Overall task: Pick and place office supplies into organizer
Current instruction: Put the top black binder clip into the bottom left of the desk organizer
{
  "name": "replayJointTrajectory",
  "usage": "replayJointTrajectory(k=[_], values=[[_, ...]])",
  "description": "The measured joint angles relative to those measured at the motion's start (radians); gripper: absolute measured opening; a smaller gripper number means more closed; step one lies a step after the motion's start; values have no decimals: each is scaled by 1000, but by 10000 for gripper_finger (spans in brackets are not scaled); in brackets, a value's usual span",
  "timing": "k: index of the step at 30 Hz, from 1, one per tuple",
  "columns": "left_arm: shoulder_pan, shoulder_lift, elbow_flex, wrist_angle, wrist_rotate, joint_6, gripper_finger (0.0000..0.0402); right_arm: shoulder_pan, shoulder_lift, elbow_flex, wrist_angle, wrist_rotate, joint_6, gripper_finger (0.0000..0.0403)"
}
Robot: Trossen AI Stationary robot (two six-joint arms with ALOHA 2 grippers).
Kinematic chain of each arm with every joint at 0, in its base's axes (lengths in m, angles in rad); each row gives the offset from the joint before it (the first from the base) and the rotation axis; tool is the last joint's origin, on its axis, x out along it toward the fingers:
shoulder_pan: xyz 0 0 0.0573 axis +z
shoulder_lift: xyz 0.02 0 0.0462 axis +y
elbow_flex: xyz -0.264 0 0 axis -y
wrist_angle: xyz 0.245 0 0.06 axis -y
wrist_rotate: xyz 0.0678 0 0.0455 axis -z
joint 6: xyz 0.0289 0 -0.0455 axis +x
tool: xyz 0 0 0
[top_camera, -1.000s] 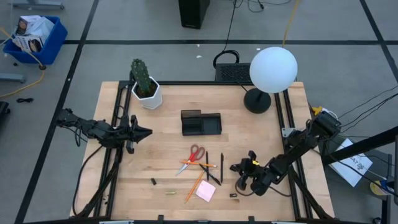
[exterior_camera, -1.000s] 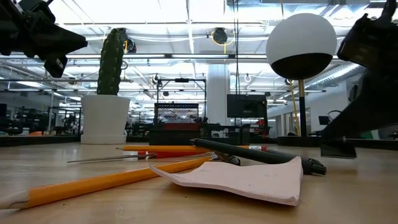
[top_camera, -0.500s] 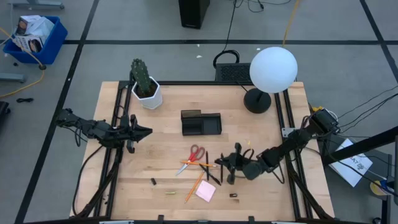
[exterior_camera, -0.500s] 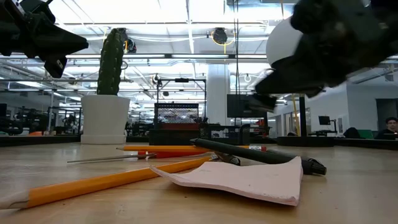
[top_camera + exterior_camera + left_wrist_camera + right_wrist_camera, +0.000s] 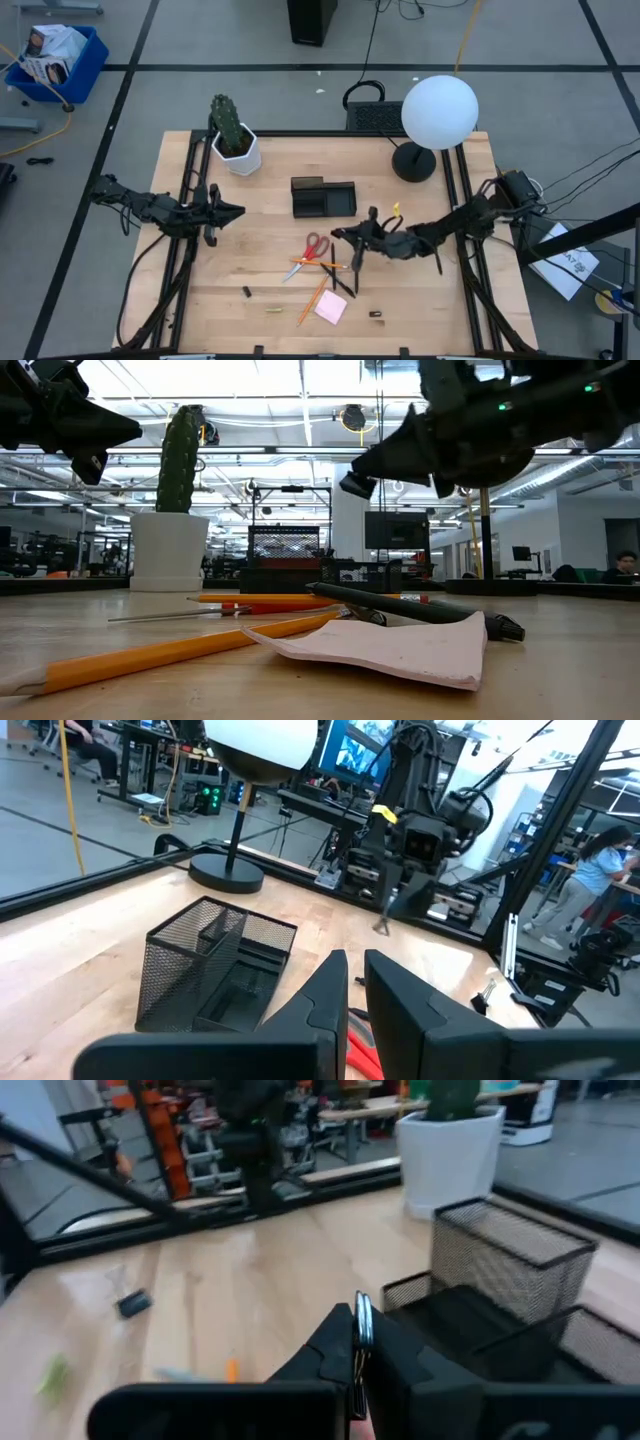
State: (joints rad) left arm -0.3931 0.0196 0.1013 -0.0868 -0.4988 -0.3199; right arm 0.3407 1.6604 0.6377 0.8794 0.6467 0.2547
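Observation:
The black mesh organizer stands mid-table. Nearer the front lie red-handled scissors, orange pencils, black pens, a pink sticky-note pad and small black clips. My right gripper hovers above the pens, pointing level toward the table's left, shut with a thin silver wire loop between its fingertips. My left gripper waits raised at the left edge, fingers almost together, holding nothing. My right gripper pinches a thin silver wire loop between its two fingertips. It looks like the handle of a small clip, whose body the fingers hide. The fingers lie about level, coming from the table's right. The piece is lifted clear of the table.
A white hexagonal pot with a cactus stands at the far left. A lamp with a white globe and black base stands at the far right. Bare wood lies between the organizer and the left arm.
My right gripper has risen from the table's near right part and swung toward the table's left and far edge, ending over the pens. It has tipped from slanting down to about level.

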Motion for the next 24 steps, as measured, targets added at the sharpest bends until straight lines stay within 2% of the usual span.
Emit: replayJointTrajectory(k=[7,15,24], values=[[0,0,0,0,0,12,40,-79,0,54,6,-72,-78,5],[0,0,0,0,0,29,40,-142,2,153,-25,-76,-198,5],[0,0,0,0,0,47,40,-186,130,282,-138,-76,-220,5]])
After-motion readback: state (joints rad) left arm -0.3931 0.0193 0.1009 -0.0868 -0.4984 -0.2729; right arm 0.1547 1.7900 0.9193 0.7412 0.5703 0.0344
